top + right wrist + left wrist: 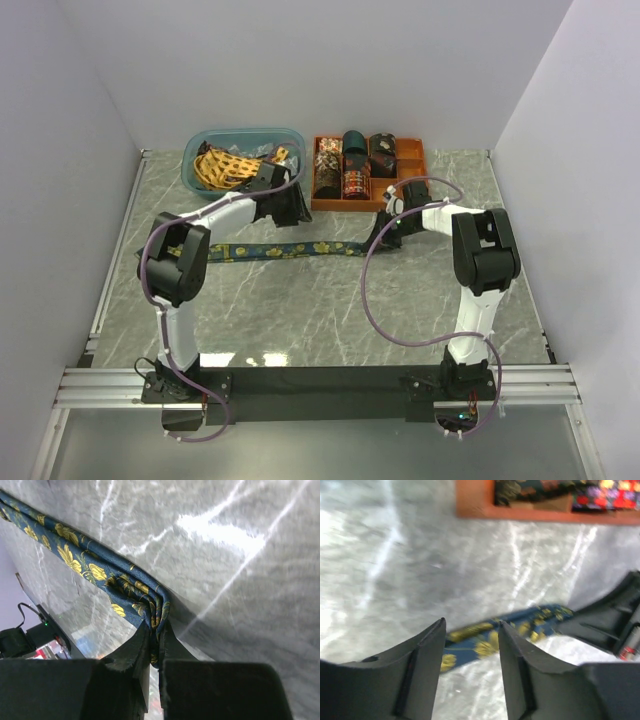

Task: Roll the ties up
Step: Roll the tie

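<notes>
A dark navy tie (290, 250) with gold motifs lies stretched out left to right across the middle of the marble table. My right gripper (156, 627) is shut on its bunched right end, and folds of the tie (85, 565) run away from the jaws. In the top view the right gripper (385, 235) sits low at that end. My left gripper (471, 625) is open and hovers just above the tie (485, 640) with nothing between its fingers. From above, the left gripper (295, 212) is behind the tie's middle.
A teal bin (190, 170) at the back left holds loose ties, among them a yellow one with a dark lattice (225, 165). An orange tray (420, 160) at the back centre holds several rolled ties (355, 165). The tray's edge (520, 514) lies ahead of the left gripper.
</notes>
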You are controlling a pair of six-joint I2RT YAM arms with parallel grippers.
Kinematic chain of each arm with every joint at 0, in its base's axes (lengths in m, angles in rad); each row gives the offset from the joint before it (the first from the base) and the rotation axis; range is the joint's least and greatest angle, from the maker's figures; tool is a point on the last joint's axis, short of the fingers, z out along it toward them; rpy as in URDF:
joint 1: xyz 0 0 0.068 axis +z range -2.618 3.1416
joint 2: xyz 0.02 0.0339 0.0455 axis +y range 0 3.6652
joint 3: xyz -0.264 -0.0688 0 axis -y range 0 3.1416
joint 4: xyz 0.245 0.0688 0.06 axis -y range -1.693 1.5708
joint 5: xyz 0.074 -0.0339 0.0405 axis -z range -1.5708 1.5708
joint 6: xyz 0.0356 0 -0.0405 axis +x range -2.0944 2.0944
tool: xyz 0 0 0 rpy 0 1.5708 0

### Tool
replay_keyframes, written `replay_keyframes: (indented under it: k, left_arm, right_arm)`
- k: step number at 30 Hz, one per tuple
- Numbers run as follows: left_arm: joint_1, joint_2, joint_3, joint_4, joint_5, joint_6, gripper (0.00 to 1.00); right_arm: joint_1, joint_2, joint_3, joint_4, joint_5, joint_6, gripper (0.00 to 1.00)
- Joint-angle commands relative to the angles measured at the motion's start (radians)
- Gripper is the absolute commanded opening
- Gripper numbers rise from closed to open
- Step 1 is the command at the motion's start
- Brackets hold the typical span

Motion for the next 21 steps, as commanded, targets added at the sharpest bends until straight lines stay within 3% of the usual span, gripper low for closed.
replay_keyframes:
  k: [1,9,18,21]
  left_arm:
    - [-0.016,-0.02,-0.028,-0.037,-0.034,0.064,0.48]
    - [-0.021,-0.07,-0.173,-0.056,-0.028,0.06,0.33]
    - [-0.03,-0.148,-0.289,-0.059,-0.047,0.058,0.33]
    - [-0.029,-0.194,-0.298,-0.063,-0.091,0.055,0.37]
  right_arm:
    - [0.005,-0.046,0.026,-0.076,0.04,-0.017,0.0]
    - [-0.012,-0.067,0.087,-0.22,0.121,-0.061,0.0]
    - [-0.013,-0.066,0.225,-0.398,0.365,-0.109,0.0]
    - [-0.006,-0.057,0.276,-0.455,0.474,-0.124,0.0]
